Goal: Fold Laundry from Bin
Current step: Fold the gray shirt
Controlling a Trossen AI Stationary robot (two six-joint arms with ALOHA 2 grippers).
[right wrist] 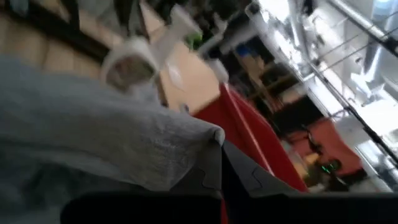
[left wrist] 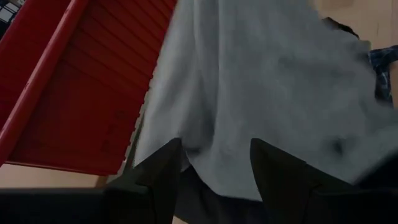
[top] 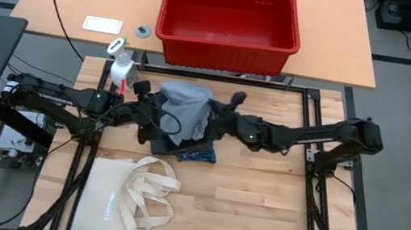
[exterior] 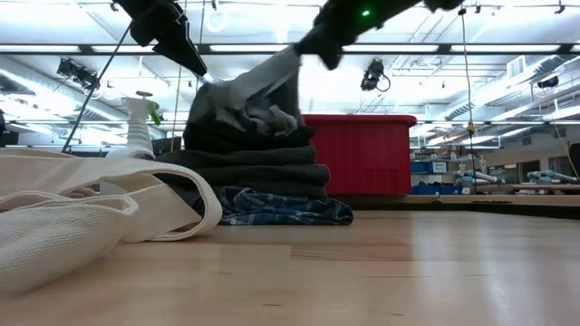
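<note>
A light grey garment (top: pixel 188 107) lies on top of a stack of folded laundry (exterior: pixel 263 172): black and dark grey pieces over a blue plaid shirt (top: pixel 197 157), which rests on the table. My left gripper (top: pixel 147 103) is at the garment's left side and my right gripper (top: pixel 221 111) at its right side. Only the right one is shut on the garment, above the stack. The red bin (top: pixel 230 13) stands beyond the table's far edge. My left gripper is part open by the grey garment, holding nothing. It comes from the table's left, slanting down. That side is raised a little off the stack (exterior: pixel 207 83). My right gripper pinches a corner of the grey garment (right wrist: pixel 210 138) between its fingers, coming from the table's right. The corner is lifted highest (exterior: pixel 288 60). The cloth slopes down from it toward the stack, its lower part resting on the folded pieces.
A white spray bottle (top: pixel 120 63) stands at the table's far left, close to my left arm. A cream canvas tote bag (top: pixel 123 198) with long handles lies at the near left. Bare wood shows at the table's near right.
</note>
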